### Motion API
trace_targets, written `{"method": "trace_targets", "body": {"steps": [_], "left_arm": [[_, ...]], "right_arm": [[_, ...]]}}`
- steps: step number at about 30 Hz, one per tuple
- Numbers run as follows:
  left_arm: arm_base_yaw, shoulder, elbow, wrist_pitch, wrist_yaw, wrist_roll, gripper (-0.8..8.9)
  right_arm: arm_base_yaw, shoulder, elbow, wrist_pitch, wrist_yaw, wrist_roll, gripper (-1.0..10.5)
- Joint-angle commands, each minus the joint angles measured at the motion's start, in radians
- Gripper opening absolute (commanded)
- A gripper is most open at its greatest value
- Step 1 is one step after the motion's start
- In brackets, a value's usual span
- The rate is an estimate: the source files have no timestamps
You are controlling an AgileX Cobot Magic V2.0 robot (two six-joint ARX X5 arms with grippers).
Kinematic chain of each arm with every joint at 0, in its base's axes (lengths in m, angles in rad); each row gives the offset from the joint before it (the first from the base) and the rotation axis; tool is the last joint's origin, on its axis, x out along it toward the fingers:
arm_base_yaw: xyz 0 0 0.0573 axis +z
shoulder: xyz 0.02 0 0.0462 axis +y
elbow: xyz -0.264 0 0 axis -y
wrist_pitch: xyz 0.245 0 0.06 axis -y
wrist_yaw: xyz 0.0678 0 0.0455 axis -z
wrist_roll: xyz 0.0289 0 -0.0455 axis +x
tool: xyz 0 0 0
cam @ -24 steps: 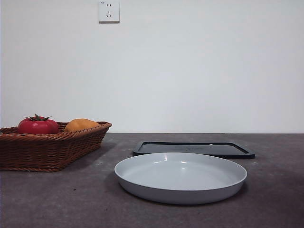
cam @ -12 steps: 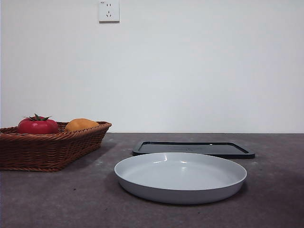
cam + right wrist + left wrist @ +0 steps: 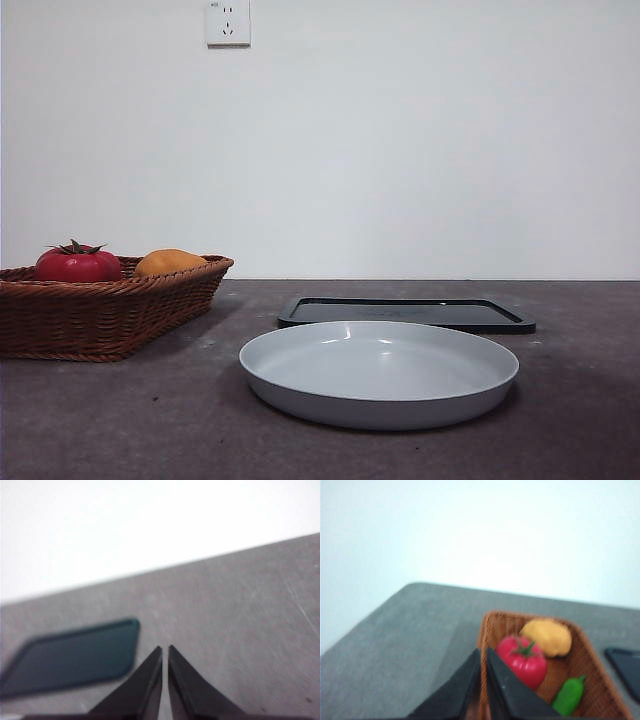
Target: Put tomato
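The red tomato [image 3: 78, 263] with a green stem lies in a brown wicker basket [image 3: 100, 310] at the left of the front view, beside an orange-yellow fruit [image 3: 170, 263]. In the left wrist view the tomato [image 3: 522, 660] lies in the basket [image 3: 492, 630] with the yellow fruit [image 3: 547, 637] and a green pepper [image 3: 568, 696]. My left gripper [image 3: 482, 652] is shut and empty, high above the table beside the basket. My right gripper [image 3: 164, 650] is shut and empty, above bare table near the black tray [image 3: 70, 657]. Neither arm shows in the front view.
A grey round plate [image 3: 379, 372] stands at the table's middle front. A flat black tray [image 3: 405, 313] lies just behind it. A wall with a socket [image 3: 228, 22] backs the table.
The front picture has shifted very slightly; the things themselves have not moved.
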Motion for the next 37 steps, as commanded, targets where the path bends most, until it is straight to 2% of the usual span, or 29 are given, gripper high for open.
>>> {"method": "trace_targets", "body": {"steps": [1, 5, 11, 19, 22, 25, 31, 37], "left_arm": [[-0.003, 0.071, 0.072, -0.032, 0.021, -0.049, 0.16], [-0.020, 0.199, 0.201, -0.092, 0.041, -0.087, 0.16], [-0.042, 0.421, 0.447, -0.146, 0.098, -0.086, 0.16], [-0.074, 0.753, 0.764, -0.300, 0.343, -0.087, 0.16], [-0.101, 0.849, 0.845, -0.372, 0.410, -0.082, 0.16], [-0.133, 0.926, 0.897, -0.437, 0.433, -0.052, 0.16], [-0.194, 1.002, 0.916, -0.507, 0.450, -0.050, 0.17], [-0.222, 1.022, 0.916, -0.561, 0.450, -0.053, 0.22]], "right_arm": [[0.004, 0.068, 0.064, -0.006, -0.042, 0.091, 0.1], [0.019, 0.197, 0.183, -0.029, -0.082, 0.091, 0.1], [0.049, 0.438, 0.412, -0.121, -0.156, 0.074, 0.1], [0.130, 0.758, 0.687, -0.256, -0.292, -0.062, 0.1], [0.181, 0.840, 0.761, -0.312, -0.310, -0.114, 0.1], [0.234, 0.902, 0.814, -0.357, -0.307, -0.154, 0.1], [0.316, 0.947, 0.838, -0.370, -0.307, -0.185, 0.1], [0.331, 0.947, 0.838, -0.363, -0.307, -0.192, 0.1]]}}
